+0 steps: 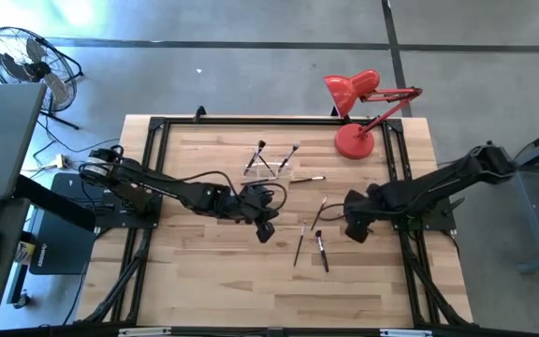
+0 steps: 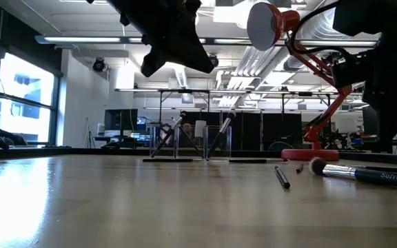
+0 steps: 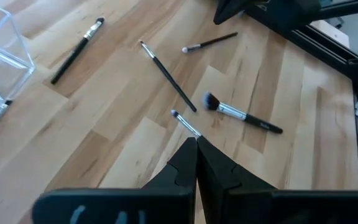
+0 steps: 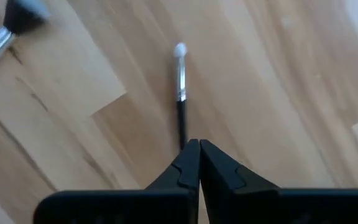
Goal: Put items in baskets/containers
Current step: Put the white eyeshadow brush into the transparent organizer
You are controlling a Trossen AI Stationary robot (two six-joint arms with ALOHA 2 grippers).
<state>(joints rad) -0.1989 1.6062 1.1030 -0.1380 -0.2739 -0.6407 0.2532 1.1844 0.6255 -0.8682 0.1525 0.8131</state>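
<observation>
Thin dark-handled brushes lie flat on the wooden table: one (image 1: 299,245) and a fluffy one (image 1: 322,251) in the middle, another (image 1: 309,179) by the clear holder (image 1: 269,168). Two brushes stand slanted in the holder. My left gripper (image 1: 265,229) hangs high over the table's middle, shut and empty. My right gripper (image 1: 354,229) points down, shut above the handle end of a white-tipped brush (image 4: 180,81). My left gripper holds nothing between its two fingertips. A small brush's bristle end shows past the fingertips, and the handle is hidden by the fingers. The brush lies flat on the table. My right gripper comes from above towards the dark handle's free end (image 4: 182,134) of the white-tipped brush. Its own fingertips are still above the brush, not touching it. The brush still lies flat on the table, stretching away from the fingers.
A red desk lamp (image 1: 354,140) stands at the table's far right, its head reaching left. A black frame (image 1: 157,126) borders the tabletop. Bare wood lies along the near edge and the left half.
</observation>
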